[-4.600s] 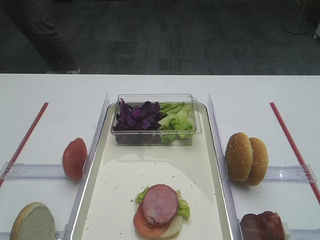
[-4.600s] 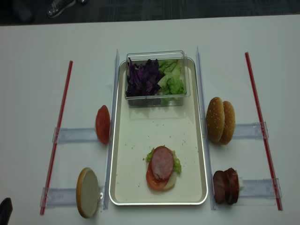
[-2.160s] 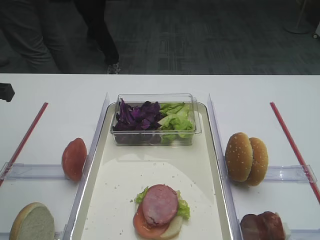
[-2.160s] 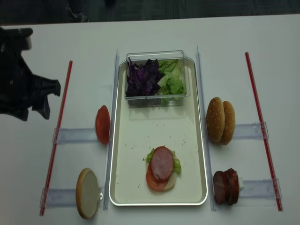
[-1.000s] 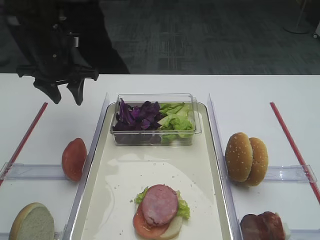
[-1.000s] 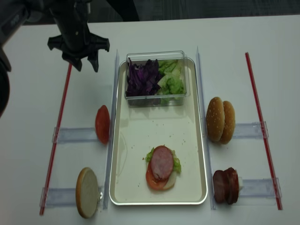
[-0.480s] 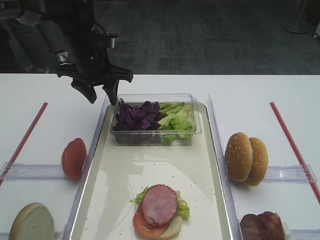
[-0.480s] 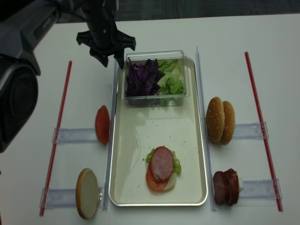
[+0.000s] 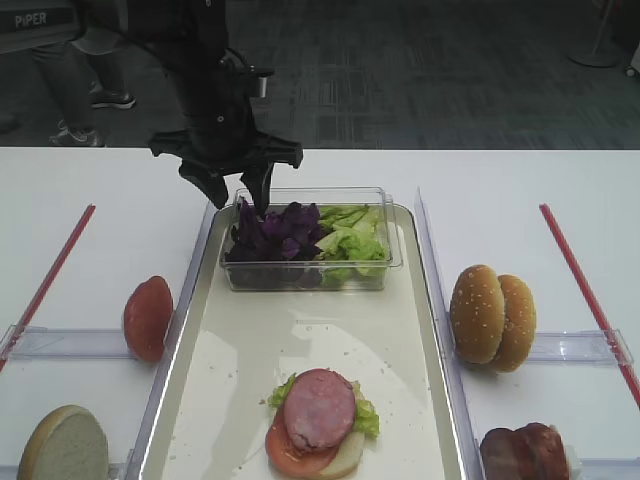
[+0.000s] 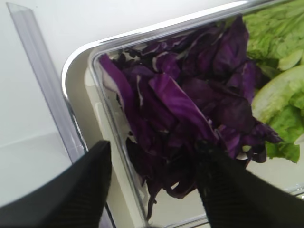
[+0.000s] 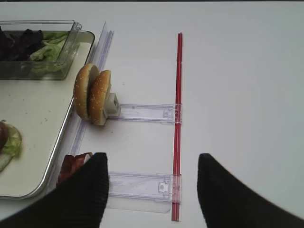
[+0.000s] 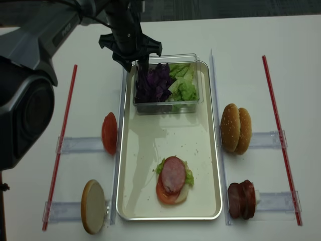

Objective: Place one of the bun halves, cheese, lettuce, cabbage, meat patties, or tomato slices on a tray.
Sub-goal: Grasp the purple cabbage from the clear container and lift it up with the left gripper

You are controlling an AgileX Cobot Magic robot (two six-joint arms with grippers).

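Crinkly purple cabbage (image 10: 190,104) in clear plastic box (image 9: 385,262), left gripper (image 9: 238,190) spread wide above, right gripper (image 11: 152,190) wide too

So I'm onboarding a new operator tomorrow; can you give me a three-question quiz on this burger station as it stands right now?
1. True or false: the left end effector is shut on cabbage.
2. What tops the stack on the tray? A) tomato B) pink meat slice C) cheese
3. Fill in: the cabbage shares the clear box with ____.

Key: 1 false, it hangs open at the box's left end, one finger outside the wall. 2 B. 3 lettuce.
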